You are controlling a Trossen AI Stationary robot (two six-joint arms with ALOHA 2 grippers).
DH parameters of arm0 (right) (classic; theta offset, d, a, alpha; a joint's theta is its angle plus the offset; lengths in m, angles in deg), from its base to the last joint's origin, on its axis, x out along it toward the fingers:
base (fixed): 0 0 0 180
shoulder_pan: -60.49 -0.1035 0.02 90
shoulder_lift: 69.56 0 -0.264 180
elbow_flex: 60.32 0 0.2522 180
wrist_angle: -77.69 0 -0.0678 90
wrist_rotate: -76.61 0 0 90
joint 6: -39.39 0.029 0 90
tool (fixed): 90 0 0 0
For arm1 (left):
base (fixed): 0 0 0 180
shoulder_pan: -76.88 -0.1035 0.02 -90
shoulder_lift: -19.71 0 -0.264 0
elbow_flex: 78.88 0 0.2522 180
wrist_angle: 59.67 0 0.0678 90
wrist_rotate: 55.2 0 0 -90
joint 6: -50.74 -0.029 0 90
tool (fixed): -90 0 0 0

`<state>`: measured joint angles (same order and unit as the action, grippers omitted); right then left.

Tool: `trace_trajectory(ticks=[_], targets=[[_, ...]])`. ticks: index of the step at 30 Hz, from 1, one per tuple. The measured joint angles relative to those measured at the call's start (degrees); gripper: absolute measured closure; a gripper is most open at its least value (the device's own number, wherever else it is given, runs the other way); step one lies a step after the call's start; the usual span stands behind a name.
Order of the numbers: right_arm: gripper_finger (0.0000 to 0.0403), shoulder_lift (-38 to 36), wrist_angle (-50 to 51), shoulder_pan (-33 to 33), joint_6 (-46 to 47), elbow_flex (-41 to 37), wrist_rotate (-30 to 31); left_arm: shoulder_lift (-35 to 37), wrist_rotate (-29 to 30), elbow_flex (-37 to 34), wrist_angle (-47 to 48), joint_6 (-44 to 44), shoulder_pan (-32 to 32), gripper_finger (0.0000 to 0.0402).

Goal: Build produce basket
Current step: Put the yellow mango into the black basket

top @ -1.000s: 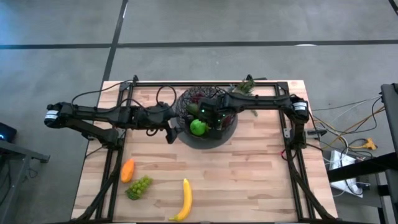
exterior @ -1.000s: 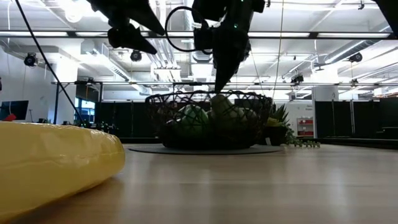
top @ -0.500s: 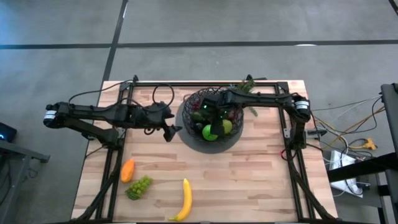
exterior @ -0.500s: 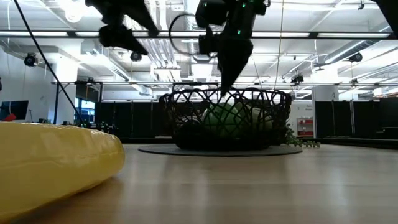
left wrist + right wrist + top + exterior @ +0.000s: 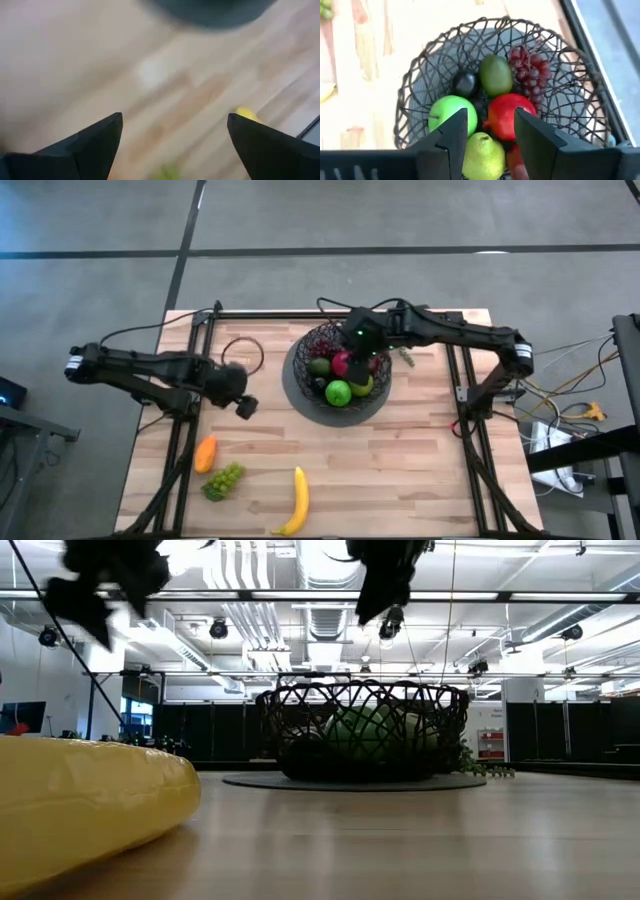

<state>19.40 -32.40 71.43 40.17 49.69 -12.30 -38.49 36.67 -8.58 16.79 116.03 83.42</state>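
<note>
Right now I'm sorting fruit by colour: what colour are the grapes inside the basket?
Dark red-purple grapes, clearest in the right wrist view.

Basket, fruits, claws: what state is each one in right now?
basket: upright on grey mat, partly filled.
red apple: inside basket.
green apple: inside basket.
banana: lying on table.
green grapes: on table.
left gripper: open, empty.
right gripper: open, above basket.
</note>
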Motion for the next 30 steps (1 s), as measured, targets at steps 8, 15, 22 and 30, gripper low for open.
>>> trace_trajectory(ticks=[8, 15, 22, 30], targets=[[0.0278, -4.65, 0.72, -4.27, 0.65, -1.09, 8.88, -3.61, -13.53, -5.99, 3.06, 24.13, 7.77, 0.0059], [0.0295, -10.91, 0.56, -6.45, 0.62, -7.54, 11.03, -11.35, -18.35, -6.71, 4.30, 30.70, 14.68, 0.0059], [0.0311, -18.33, -0.19, -6.43, 0.71, -16.17, 11.08, -16.51, -21.78, -7.71, 4.10, 32.14, 16.30, 0.0059], [0.0330, -26.39, -3.12, -6.43, 1.46, -23.94, 10.98, -16.77, -22.66, -11.60, 3.81, 37.48, 17.48, 0.0059]])
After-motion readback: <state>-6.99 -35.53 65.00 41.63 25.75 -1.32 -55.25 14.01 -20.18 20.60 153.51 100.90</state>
